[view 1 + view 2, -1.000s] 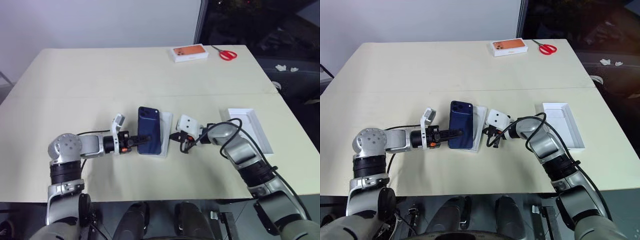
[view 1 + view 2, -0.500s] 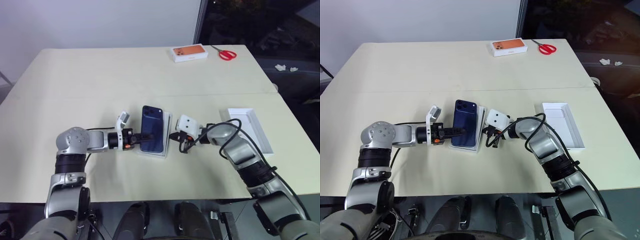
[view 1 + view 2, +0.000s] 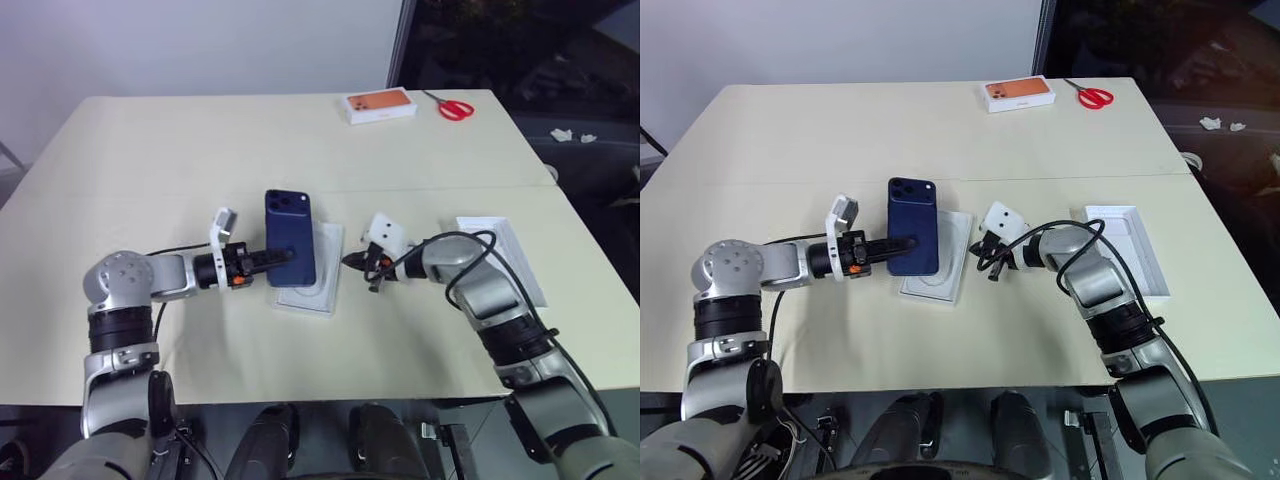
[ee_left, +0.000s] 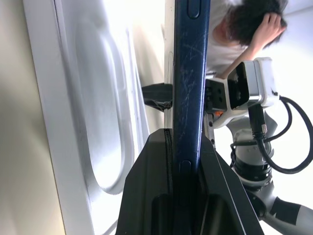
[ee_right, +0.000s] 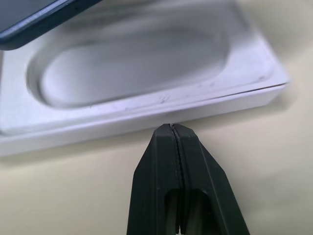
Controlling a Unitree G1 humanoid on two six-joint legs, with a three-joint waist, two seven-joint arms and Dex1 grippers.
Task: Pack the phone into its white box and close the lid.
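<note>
The dark blue phone (image 3: 290, 238) hangs tilted just above the white box (image 3: 312, 290), whose insert with its oval recess (image 5: 132, 68) lies partly uncovered on the table. My left gripper (image 3: 277, 257) comes in from the left and is shut on the phone's edge (image 4: 188, 73). On the other side, my right gripper (image 3: 353, 262) is shut on nothing, its tips (image 5: 172, 126) close to the box's right wall and apart from it. The lid (image 3: 508, 258) lies inside-up at the table's right.
A smaller box with an orange top (image 3: 380, 105) and red-handled scissors (image 3: 456, 108) lie at the far edge of the table. A seam runs across the beige table (image 3: 150, 330). The table's right edge is close to the lid.
My left gripper has raised the phone and drawn it a little left, partly uncovering the insert. My right gripper has lifted a little and rolled, staying beside the box.
</note>
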